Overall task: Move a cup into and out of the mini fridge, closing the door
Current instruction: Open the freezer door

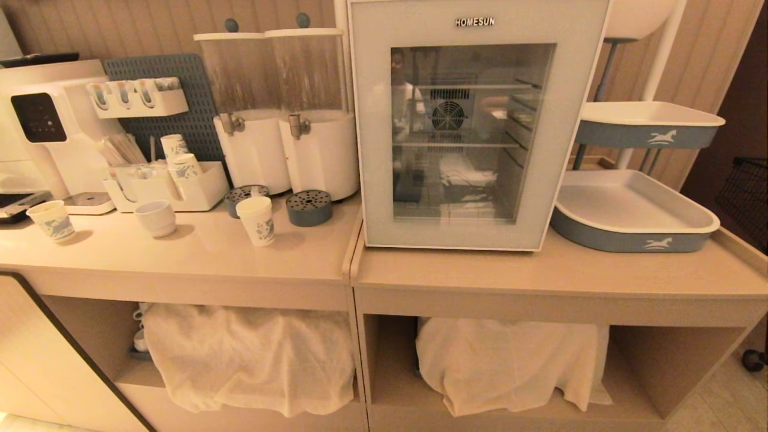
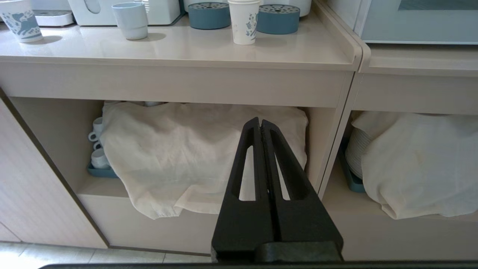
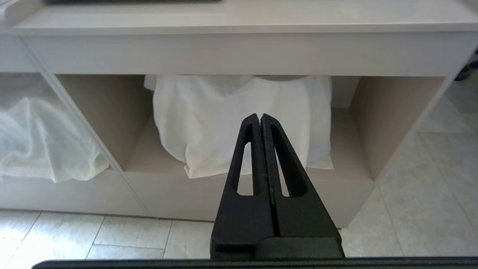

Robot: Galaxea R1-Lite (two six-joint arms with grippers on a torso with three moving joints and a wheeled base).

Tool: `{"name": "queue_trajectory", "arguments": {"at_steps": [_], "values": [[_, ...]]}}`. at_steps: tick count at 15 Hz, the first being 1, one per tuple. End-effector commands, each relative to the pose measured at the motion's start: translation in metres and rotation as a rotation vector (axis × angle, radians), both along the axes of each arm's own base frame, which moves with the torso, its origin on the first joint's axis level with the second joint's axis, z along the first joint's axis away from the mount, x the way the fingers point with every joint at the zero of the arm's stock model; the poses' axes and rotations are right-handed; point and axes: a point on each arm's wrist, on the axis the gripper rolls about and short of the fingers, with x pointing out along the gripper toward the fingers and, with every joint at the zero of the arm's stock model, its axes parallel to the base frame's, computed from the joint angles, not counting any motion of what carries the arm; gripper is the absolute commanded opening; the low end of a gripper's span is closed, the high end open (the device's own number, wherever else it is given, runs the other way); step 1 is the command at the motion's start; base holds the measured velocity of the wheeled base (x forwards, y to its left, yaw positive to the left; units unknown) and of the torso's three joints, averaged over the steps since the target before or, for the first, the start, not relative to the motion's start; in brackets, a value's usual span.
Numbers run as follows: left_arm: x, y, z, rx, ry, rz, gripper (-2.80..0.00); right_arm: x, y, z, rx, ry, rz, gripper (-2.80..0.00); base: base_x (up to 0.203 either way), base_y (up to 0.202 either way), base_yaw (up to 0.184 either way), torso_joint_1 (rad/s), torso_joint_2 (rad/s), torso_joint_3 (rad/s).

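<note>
- The cup (image 1: 257, 221), a tall white paper one with blue print and nested rims, stands upright on the left counter (image 1: 198, 258), just in front of two round blue drip trays (image 1: 308, 207) and well left of the mini fridge (image 1: 477, 24).
- The mini fridge sits on the right counter with its glass-windowed door (image 1: 372, 150) shut; wire shelves and a small fan show through the pane.
- Further left on the counter: a plain white mug (image 1: 156, 218), then a shorter blue-patterned paper cup (image 1: 52, 220).
- Two blue-and-white trays (image 1: 633, 216) are stacked on a stand right of the fridge.
- Left gripper (image 2: 260, 121) hangs low, facing the cloth-draped lower shelf (image 2: 179, 153), fingers pressed together, nothing between them.
- Right gripper (image 3: 260, 116) likewise low before the other draped shelf (image 3: 209, 116), fingers pressed together, empty.
</note>
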Motion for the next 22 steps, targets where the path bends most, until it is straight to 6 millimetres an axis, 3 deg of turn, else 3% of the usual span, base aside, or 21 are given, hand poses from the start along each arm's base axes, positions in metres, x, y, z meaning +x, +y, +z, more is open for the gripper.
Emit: {"name": "queue_trajectory", "arguments": {"at_steps": [1,13,19,22], "values": [[0.0015,0.0,-0.005,0.0,0.019,0.003,-2.8,0.0,0.0,-0.0003,0.0,0.003,0.0,-2.8,0.0,0.0,0.0,0.0,0.0,0.0],[0.0015,0.0,-0.0049,0.006,0.018,0.001,-2.8,0.0,0.0,-0.0001,0.0,0.001,0.001,-2.8,0.007,0.0,0.0,0.0,0.0,0.0],[0.0015,0.0,-0.0049,0.004,0.018,0.001,-2.8,0.0,0.0,-0.0001,0.0,0.001,0.001,-2.8,0.19,-0.011,-0.002,0.003,0.01,0.004],[0.0015,0.0,-0.005,0.003,0.019,0.001,-2.8,0.0,0.0,-0.0003,0.0,0.003,0.001,-2.8,0.196,-0.15,-0.004,0.004,0.0,0.001]]}}
